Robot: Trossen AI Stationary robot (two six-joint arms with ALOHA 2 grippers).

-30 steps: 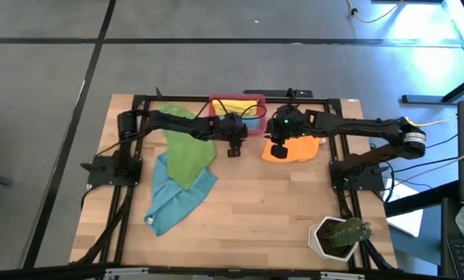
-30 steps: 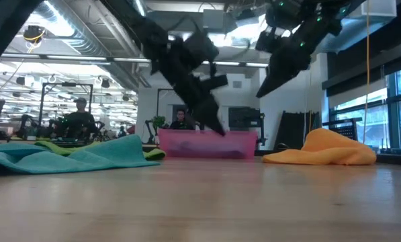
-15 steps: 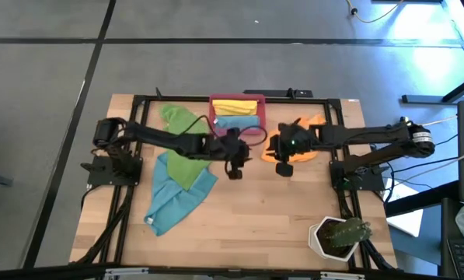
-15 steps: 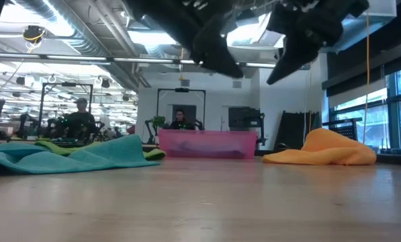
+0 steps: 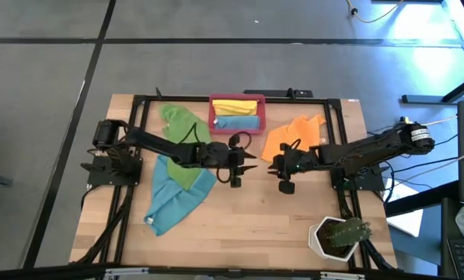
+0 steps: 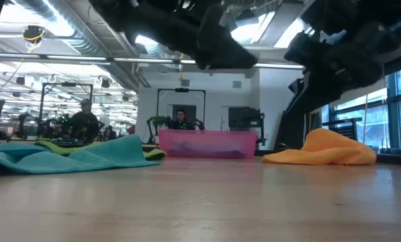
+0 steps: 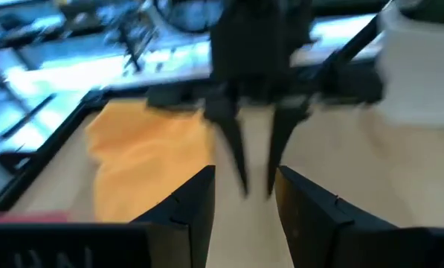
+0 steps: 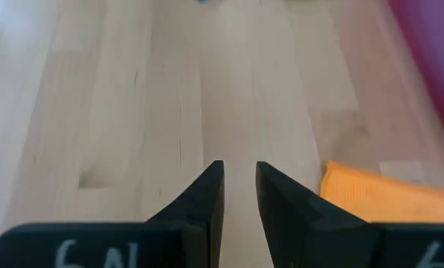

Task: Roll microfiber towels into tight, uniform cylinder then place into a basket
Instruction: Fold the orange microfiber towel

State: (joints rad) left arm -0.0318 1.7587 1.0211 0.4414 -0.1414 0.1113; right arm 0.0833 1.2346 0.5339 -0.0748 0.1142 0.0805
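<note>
Green towel [image 5: 183, 140]: lay flat and unrolled on the tabletop [image 5: 247, 218], left of centre, partly under the left arm.
Teal towel [image 5: 173, 198]: lay spread out beside and partly beneath the green towel, toward the front left.
Orange towel [image 5: 292, 136]: lay crumpled in a loose mound right of the basket, near the right arm.
Basket [image 5: 236, 99]: red-pink bin stood at the rear centre of the tabletop.
Basket contents: a yellow roll [image 5: 236, 107] and a teal roll [image 5: 238, 122] lay side by side.
Left hand [image 5: 235, 180]: hovered above the tabletop centre, fingers apart with a clear gap, holding nothing.
Right hand [image 5: 285, 187]: hovered just right of the left hand, fingers narrowly parted, holding nothing.
Plant pot [image 5: 336, 237]: stood at the front right corner.
</note>
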